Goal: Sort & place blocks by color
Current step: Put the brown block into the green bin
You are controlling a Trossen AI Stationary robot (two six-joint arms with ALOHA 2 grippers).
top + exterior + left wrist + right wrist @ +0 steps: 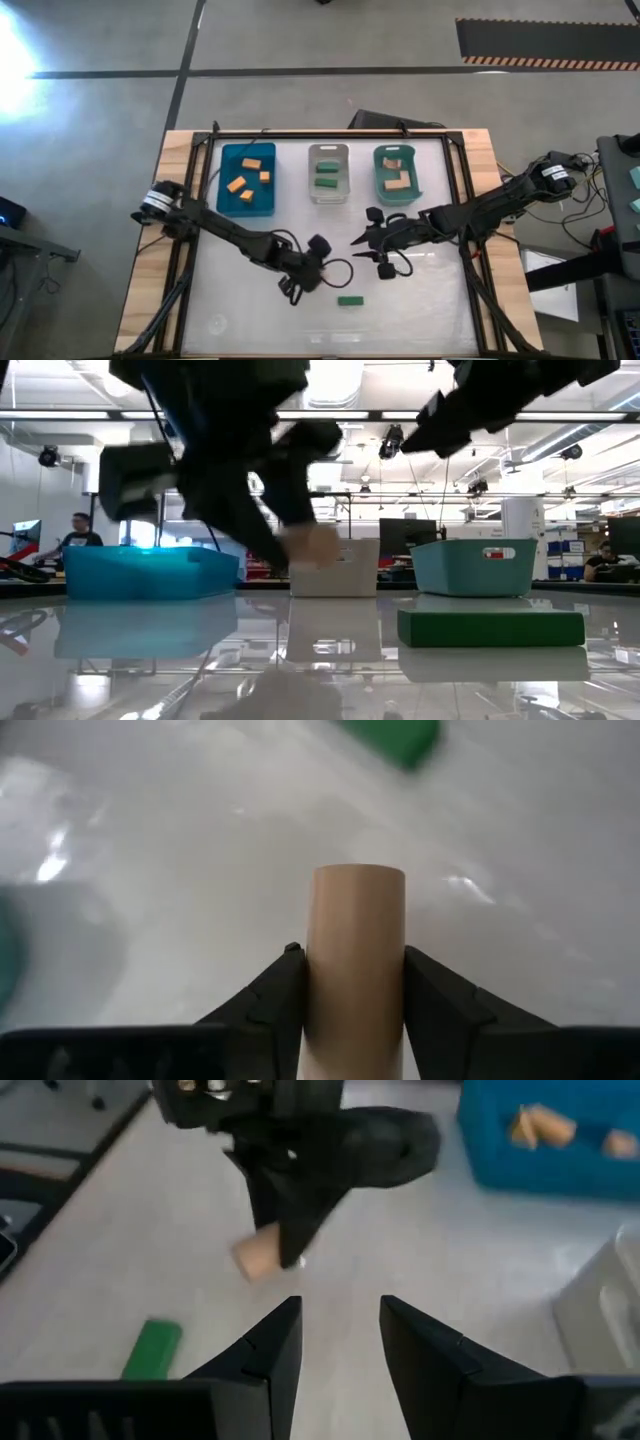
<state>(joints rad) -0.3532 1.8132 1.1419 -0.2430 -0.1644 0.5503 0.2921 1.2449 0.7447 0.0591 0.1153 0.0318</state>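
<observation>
Tan block (357, 960): pinched in left gripper (352, 982), seemingly above the table.
Right gripper (340, 1342): jaws spread, empty.
Green block (349, 300): on table.

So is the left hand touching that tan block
Touching. The left wrist view shows the left hand with both fingers pressed against the sides of the tan block.

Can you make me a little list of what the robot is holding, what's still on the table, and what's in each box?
left end effector: shut on tan block, above the table
right end effector: open, empty, near table middle
left on table: one green block
blue bin: orange blocks
clear bin: green blocks
teal bin: tan blocks
background: a person far behind the table in the low view
</observation>
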